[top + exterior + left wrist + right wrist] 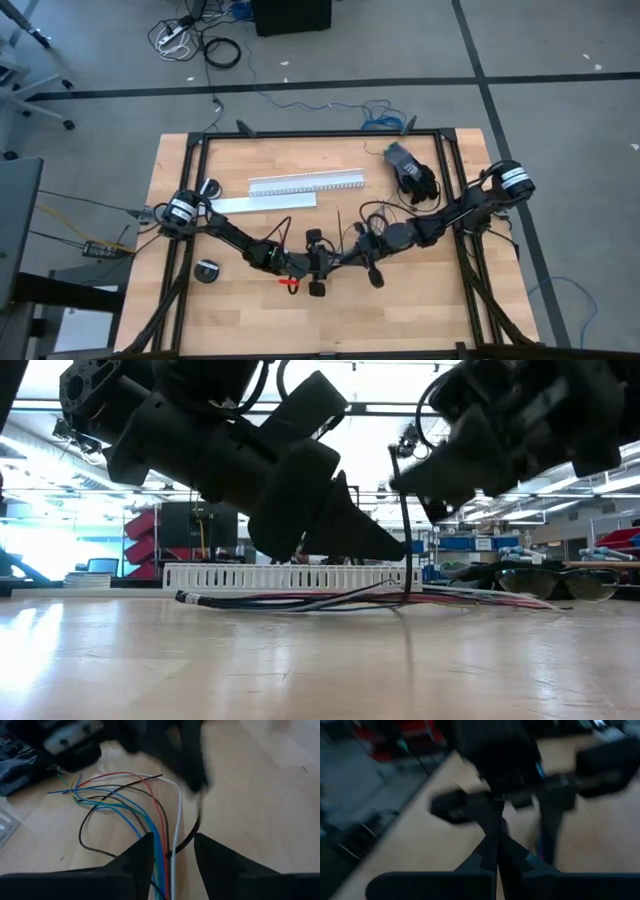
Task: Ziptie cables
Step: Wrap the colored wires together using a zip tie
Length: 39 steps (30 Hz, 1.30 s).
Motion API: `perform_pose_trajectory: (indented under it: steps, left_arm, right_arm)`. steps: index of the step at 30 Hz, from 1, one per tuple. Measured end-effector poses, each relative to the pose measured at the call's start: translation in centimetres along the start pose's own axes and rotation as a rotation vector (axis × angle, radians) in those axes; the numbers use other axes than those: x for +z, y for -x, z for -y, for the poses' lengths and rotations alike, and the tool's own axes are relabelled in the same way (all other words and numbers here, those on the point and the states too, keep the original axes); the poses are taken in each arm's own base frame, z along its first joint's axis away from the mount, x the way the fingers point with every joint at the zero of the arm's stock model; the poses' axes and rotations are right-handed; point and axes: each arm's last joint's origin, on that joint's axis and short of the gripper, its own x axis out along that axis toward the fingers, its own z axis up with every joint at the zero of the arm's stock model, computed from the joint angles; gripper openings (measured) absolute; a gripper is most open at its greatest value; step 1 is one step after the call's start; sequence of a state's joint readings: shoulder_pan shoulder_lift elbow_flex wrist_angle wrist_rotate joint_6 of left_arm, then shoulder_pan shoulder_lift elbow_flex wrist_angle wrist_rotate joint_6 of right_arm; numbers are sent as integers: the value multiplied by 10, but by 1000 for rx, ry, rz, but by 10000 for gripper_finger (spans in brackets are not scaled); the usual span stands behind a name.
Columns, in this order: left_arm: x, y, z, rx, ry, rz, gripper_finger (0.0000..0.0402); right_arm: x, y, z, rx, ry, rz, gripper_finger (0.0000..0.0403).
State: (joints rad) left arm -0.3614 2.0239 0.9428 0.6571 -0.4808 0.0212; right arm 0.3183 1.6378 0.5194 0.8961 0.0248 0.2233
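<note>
Now my left claw [172,851] parted above cables [162,827], right claw [496,851] pinched on ziptie [404,525], holding strap upright for cinching.

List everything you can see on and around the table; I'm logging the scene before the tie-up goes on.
cables: one bunch, blue, red, white, green and black, lying on the table mid-centre under the claws
ziptie: one, black, standing upright from the right claw down to the bunch
slotted channel: one, white, far side of the table
flat strip: one, pale grey, beside the channel
round discs: two, dark, left part of the table
glasses: one pair, dark, right side
table: one, light wood, black frame
left claw: open, above the bunch
right claw: shut on the ziptie
</note>
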Motion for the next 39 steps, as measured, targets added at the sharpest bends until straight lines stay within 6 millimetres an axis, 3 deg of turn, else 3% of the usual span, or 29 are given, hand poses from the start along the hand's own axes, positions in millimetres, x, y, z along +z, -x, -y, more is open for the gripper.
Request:
perform_pose_trajectory:
  steps: [15,23,29,32,35,39]
  left_arm:
    - [-9,3,5,9,-28,-83,138]
    - [13,29,12,-72,-34,-11,138]
    - [46,62,-1,-434,94,313,138]
    - [60,66,-15,-581,156,451,138]
    - [62,58,-29,-643,215,466,138]
    - [76,45,-45,-767,275,556,138]
  right_arm:
    - [40,20,-20,200,-283,160,0]
    - [59,55,-40,560,-12,37,0]
    - [75,70,-41,842,209,157,0]
    - [82,69,-33,932,300,257,0]
    - [84,62,-23,978,366,348,0]
    - [91,41,-12,1057,408,398,0]
